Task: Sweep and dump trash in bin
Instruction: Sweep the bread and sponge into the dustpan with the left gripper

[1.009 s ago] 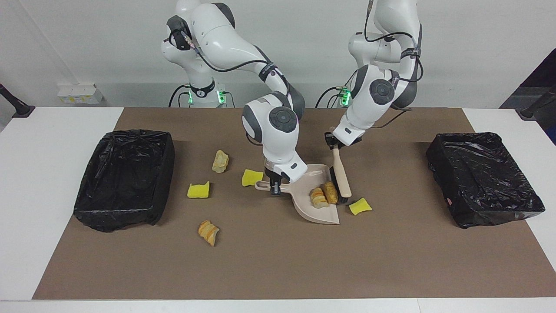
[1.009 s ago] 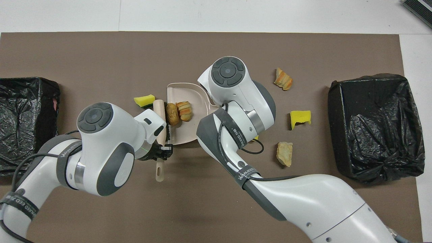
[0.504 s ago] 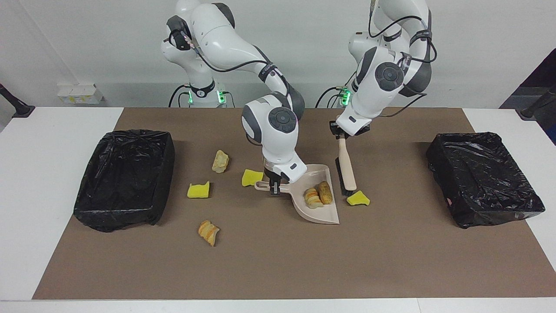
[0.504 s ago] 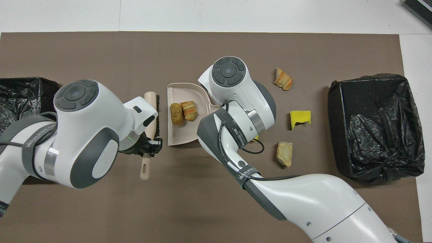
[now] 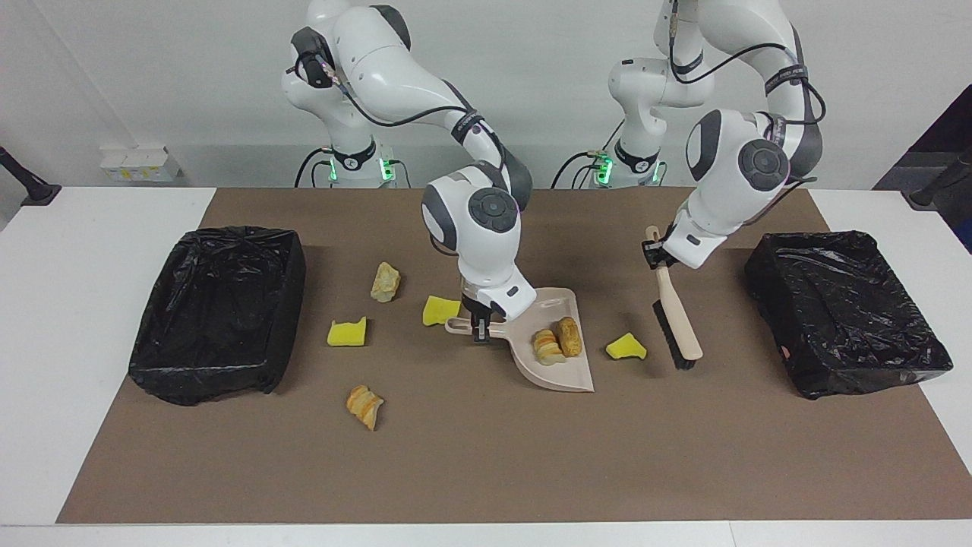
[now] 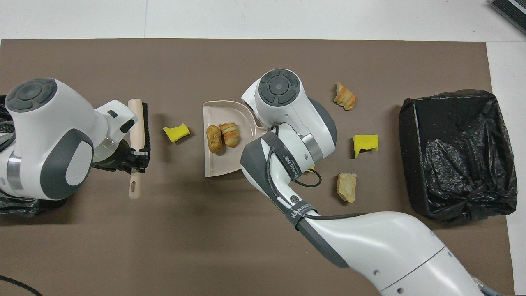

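Brush [image 5: 678, 327] beside yellow spongy trash chunk [image 5: 626, 348].

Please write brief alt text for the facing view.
Right gripper holds a beige dustpan carrying two bread lumps; left gripper holds a brush beside a yellow sponge chunk.

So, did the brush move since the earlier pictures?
Yes. The left gripper carried the brush away from the dustpan, past the yellow piece, toward the left arm's bin.
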You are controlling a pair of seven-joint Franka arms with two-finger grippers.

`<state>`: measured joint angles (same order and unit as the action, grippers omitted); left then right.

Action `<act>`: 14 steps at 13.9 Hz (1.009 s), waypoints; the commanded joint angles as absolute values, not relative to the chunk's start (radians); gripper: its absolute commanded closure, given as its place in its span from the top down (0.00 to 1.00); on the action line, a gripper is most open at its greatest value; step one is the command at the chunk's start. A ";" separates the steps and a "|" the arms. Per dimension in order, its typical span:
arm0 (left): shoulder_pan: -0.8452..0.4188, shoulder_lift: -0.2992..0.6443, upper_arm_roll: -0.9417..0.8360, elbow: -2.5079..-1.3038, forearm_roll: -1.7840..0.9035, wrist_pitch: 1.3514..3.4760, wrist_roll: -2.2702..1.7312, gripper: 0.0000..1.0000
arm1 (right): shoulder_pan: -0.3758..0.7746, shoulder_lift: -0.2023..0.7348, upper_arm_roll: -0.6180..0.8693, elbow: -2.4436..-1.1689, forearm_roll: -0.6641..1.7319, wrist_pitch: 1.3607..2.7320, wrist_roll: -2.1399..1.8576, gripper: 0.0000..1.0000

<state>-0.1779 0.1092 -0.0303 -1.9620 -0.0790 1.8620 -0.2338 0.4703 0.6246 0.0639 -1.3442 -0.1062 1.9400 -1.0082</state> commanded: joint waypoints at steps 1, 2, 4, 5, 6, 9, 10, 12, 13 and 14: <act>-0.201 0.118 -0.043 -2.035 -0.072 1.956 -0.239 0.00 | 0.463 0.617 0.071 -1.376 -0.101 1.979 -1.015 0.00; -0.227 0.120 -0.043 -2.048 -0.078 1.959 -0.244 0.00 | 0.463 0.617 0.071 -1.376 -0.101 1.980 -1.015 0.00; -0.267 0.118 -0.044 -2.057 -0.119 1.971 -0.245 0.00 | 0.462 0.617 0.071 -1.376 -0.101 1.987 -1.015 0.00; -0.293 0.118 -0.044 -2.057 -0.141 1.974 -0.245 0.00 | 0.462 0.617 0.071 -1.376 -0.101 1.988 -1.014 0.00; -0.319 0.118 -0.046 -2.056 -0.159 1.980 -0.248 0.00 | 0.462 0.617 0.071 -1.377 -0.101 1.987 -1.014 0.00; -0.396 0.120 -0.049 -2.039 -0.210 1.988 -0.271 0.00 | 0.462 0.617 0.071 -1.379 -0.101 1.987 -1.014 0.00; -0.416 0.118 -0.051 -2.034 -0.210 1.982 -0.279 0.00 | 0.462 0.617 0.071 -1.379 -0.101 1.988 -1.015 0.00; -0.431 0.118 -0.051 -2.029 -0.210 1.971 -0.328 0.00 | 0.462 0.617 0.071 -1.379 -0.101 1.988 -1.015 0.00; -0.431 0.120 -0.051 -2.023 -0.210 1.974 -0.354 0.00 | 0.462 0.617 0.071 -1.379 -0.101 1.988 -1.015 0.00; -0.430 0.118 -0.051 -2.016 -0.210 1.971 -0.363 0.00 | 0.462 0.617 0.071 -1.379 -0.101 1.988 -1.015 0.00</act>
<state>-0.4235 0.1363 -0.0646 -2.0210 -0.1978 1.9737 -0.3343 0.4691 0.6247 0.0640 -1.3594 -0.1059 1.9612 -1.0082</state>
